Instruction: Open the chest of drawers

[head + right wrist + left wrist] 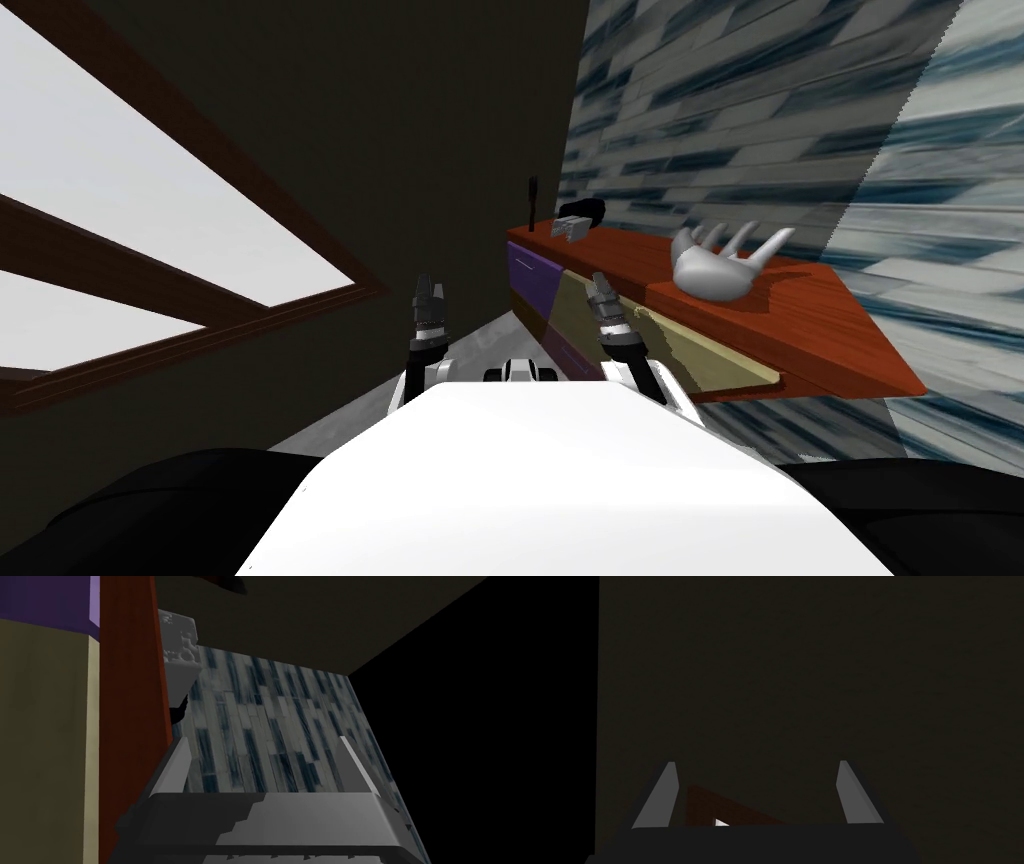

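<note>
Your left gripper (430, 288) hangs well left of the chest of drawers (820, 320), fingers spread, facing a dark wall (400, 120). Your right gripper (599, 285), likewise spread and empty, sits close before the chest's olive drawer front (700, 350), just past the purple drawer front (528, 272). On the chest's red-brown top stand a grey block (568, 228), then a white hand-shaped figure (715, 265).

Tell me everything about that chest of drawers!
The chest of drawers has a reddish-brown, wood-looking top, one purple front at the far end and olive fronts nearer. It stands along the blue-grey planked wall. A grey hand-shaped ornament sits on top. The right gripper, open, hovers close by an olive front.
</note>
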`<state>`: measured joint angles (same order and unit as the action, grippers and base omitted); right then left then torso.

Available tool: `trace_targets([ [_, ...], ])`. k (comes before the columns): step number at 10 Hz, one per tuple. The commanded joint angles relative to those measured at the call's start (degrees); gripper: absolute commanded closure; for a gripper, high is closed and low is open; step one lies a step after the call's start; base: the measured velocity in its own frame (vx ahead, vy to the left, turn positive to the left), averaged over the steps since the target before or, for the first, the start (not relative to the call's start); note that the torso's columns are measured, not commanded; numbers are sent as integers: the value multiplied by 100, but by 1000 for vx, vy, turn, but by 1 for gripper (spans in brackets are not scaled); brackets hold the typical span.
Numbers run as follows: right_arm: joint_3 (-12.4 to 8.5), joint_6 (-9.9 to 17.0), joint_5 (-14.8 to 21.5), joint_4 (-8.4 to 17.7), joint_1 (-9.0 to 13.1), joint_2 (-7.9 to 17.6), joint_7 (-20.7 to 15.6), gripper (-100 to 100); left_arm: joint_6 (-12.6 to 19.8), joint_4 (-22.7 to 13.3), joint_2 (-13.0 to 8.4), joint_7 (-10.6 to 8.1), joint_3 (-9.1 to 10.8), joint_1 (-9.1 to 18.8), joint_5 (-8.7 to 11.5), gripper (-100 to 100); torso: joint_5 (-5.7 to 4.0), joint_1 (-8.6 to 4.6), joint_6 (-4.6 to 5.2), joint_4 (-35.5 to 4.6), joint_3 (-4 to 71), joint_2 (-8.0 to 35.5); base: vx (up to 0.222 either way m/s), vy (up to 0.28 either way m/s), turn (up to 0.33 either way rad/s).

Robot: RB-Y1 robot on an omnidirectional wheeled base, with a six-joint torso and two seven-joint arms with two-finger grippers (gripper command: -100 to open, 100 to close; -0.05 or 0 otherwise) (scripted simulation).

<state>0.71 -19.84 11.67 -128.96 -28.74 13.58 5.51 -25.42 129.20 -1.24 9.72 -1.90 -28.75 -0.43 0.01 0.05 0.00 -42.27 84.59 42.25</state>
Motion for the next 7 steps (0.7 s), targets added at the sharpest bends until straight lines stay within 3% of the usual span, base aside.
trace_targets([
  [1, 67, 66, 200, 131, 0, 342, -165, -100, 0, 0, 0, 0, 0, 0, 0, 0, 0, 0, 0, 0, 0, 1, 19, 37, 40],
  [7, 194, 388, 853, 496, 35, 1384, -633, -100, 0, 0, 0, 0, 0, 0, 0, 0, -2, -6, 0, -2, -4, 7, 24, 42, 106],
])
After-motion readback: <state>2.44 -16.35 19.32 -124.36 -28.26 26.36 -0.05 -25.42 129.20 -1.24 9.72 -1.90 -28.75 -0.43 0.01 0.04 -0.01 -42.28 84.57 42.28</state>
